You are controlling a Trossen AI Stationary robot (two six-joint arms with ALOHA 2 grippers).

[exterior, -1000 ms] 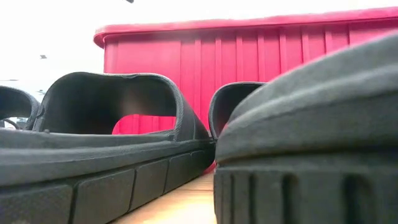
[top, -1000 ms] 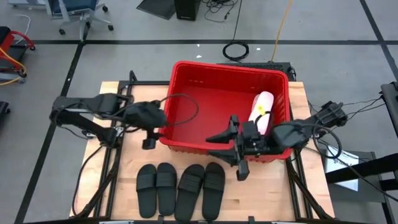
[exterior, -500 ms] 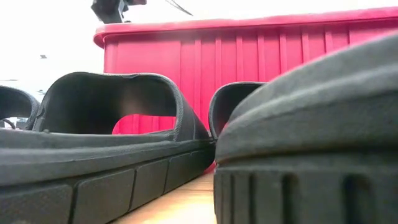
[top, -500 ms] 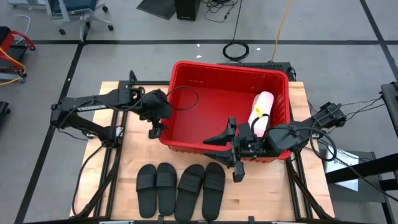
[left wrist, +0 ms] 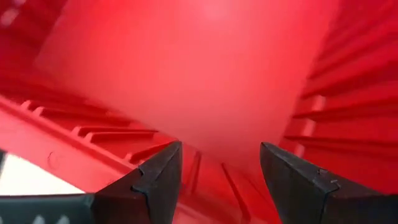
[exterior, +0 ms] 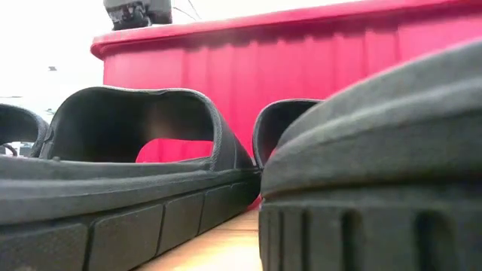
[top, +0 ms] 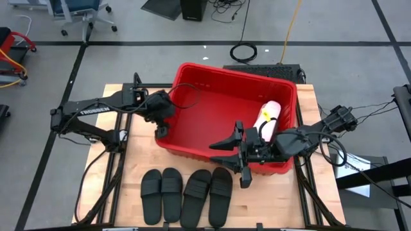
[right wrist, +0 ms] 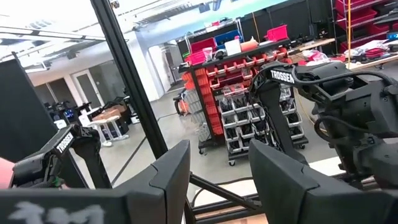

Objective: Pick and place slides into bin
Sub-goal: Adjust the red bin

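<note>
- Currently the bin is sitting skewed on the far half of the table, and one pale pink slide is lying inside against its right wall.
- Four black slides are waiting in a row on the near edge, just in front of the bin; in the low view they are filling the foreground with the red wall behind them.
- Judging by this, the job is partly done: the black slides are not yet in, and the step in hand looks like handling the bin rather than a pickup.
- At the bin's left rim the left gripper is working; in its wrist view the fingers are spread wide, straddling the red rim and holding no slide.
- Over the bin's near right rim, the right gripper is hanging with its fingers parted and nothing between them.
- Next, I judge, one gripper needs to drop to a black slide and close on its strap.
</note>
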